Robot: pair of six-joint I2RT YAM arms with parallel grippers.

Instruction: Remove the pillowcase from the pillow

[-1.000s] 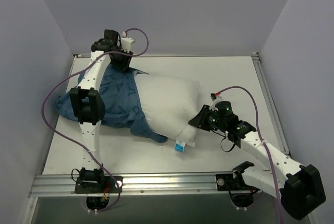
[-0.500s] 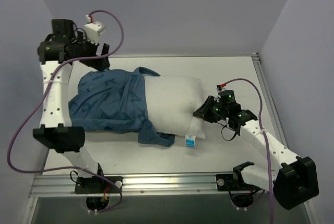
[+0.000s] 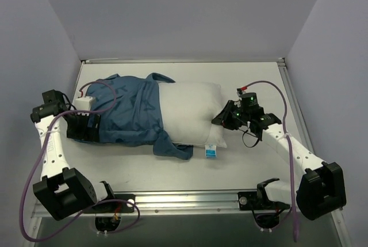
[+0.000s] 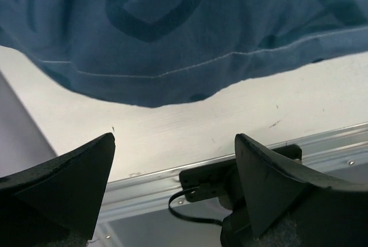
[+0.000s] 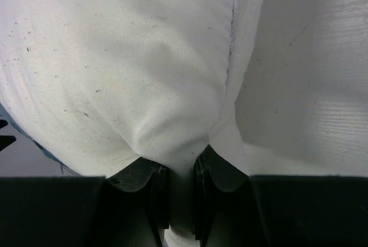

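The white pillow [image 3: 192,111] lies across the middle of the table, its small blue-and-white tag [image 3: 210,153] at the near right corner. The blue pillowcase [image 3: 123,111] covers its left half and bunches at the near edge. My right gripper [image 3: 223,119] is shut on the pillow's right end; the right wrist view shows white fabric [image 5: 144,74] pinched in the gripper [image 5: 179,172]. My left gripper [image 3: 86,128] sits at the pillowcase's left end. In the left wrist view it [image 4: 175,158] is open and empty, with the blue fabric's hem [image 4: 172,34] just above it.
The metal rail [image 3: 184,200] runs along the table's near edge, and it also shows in the left wrist view [image 4: 149,183] with a black bracket and cable. Grey walls close in the left, back and right sides.
My left arm swung from the back left to the pillowcase's left end, now open. The pillowcase shifted slightly to the right. My right gripper kept its hold and shifted slightly back.
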